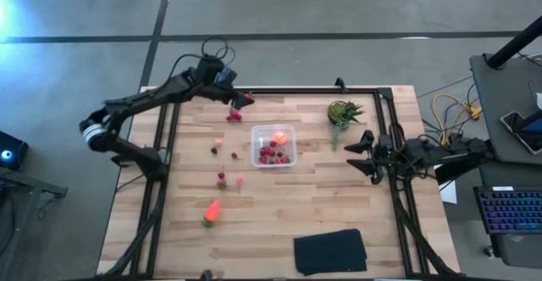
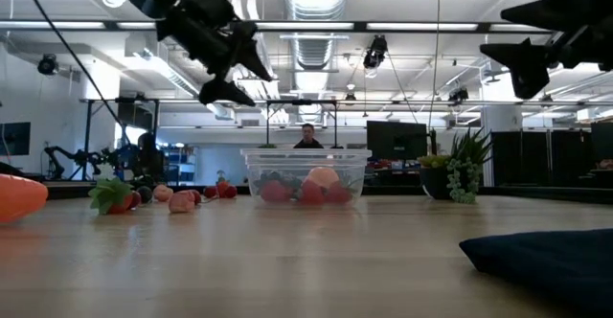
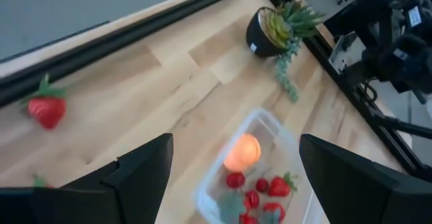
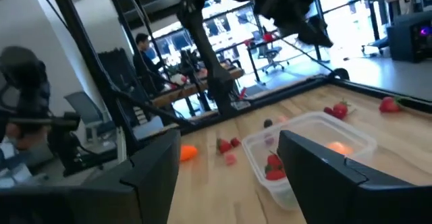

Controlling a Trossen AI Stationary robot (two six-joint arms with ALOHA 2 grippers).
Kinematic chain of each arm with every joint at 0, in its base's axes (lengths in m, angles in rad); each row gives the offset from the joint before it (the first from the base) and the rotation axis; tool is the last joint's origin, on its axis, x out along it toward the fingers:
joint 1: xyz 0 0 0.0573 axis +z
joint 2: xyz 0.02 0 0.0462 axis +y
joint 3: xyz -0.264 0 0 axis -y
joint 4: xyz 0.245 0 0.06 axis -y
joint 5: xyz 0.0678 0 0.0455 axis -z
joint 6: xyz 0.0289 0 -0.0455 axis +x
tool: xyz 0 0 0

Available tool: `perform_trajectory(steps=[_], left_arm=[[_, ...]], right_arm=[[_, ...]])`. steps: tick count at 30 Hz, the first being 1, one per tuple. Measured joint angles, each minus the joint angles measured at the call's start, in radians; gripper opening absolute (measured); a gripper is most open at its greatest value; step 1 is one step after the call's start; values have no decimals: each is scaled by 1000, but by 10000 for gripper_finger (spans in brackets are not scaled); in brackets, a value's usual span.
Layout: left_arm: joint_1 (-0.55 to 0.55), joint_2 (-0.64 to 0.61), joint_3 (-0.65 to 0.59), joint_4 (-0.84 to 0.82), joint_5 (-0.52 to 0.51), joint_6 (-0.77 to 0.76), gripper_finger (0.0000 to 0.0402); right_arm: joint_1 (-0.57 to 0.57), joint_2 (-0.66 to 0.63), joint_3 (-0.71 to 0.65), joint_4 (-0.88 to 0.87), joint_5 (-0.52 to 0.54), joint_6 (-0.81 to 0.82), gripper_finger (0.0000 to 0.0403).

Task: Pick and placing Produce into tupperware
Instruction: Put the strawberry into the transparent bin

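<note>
The clear tupperware stands mid-table holding several red berries and a round orange fruit. More red berries lie scattered on the wood to its left, one with green leaves near the far rail. An orange carrot with a green end lies toward the near left. My left gripper hovers open above the far left of the table, with nothing between its fingers. My right gripper hangs open at the table's right edge, also holding nothing.
A spiky green plant in a dark pot stands at the far right. A flat black cloth lies at the near right. Black rails frame the table. Bare wood lies between the tupperware and the cloth. A person shows far behind.
</note>
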Motion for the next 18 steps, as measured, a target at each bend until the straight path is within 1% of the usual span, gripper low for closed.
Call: perform_trajectory(steps=[3,5,6,8,10,12,13,14,16,17,18], left_arm=[[19,61,60,-10,4,-10,306],[40,99,101,-57,-3,-17,306],[52,122,126,-90,-27,2,306],[75,166,172,-203,-123,98,306],[88,216,219,-311,-247,188,306],[93,251,246,-361,-330,201,306],[93,266,257,-379,-349,163,306],[92,277,265,-386,-348,98,306],[92,294,273,-419,-308,-15,306],[92,300,272,-434,-284,-17,306],[92,309,270,-422,-274,28,306]], right_arm=[[0,7,-4,3,0,34,241],[0,9,-4,1,0,56,240],[0,8,-4,1,0,61,240],[0,8,-4,-5,0,53,242],[0,8,-4,-32,0,16,244],[0,9,-4,-49,0,-14,245],[0,8,-4,-56,0,-18,244],[0,9,-4,-59,0,-18,243],[0,8,-4,-59,0,-9,241],[0,8,-4,-58,0,-2,240],[0,8,-4,-58,0,7,240]])
